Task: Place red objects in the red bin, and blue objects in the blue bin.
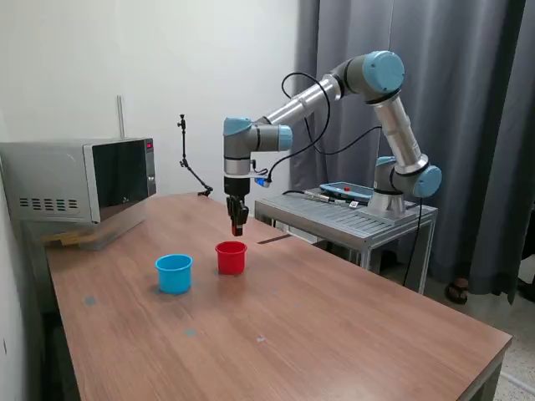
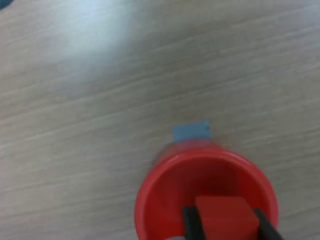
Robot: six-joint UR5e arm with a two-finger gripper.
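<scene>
The tool (image 1: 238,229) hangs just above the red cup (image 1: 231,257), its two dark fingers (image 2: 190,225) clamped on a red cube (image 2: 223,216) held over the cup's open mouth in the wrist view. The red cup stands on the worktop (image 1: 334,334) toward the microwave (image 1: 79,180) end, near the middle of its width. The light-blue cup (image 1: 174,273) stands close beside it on the exterior view's left, not touching.
</scene>
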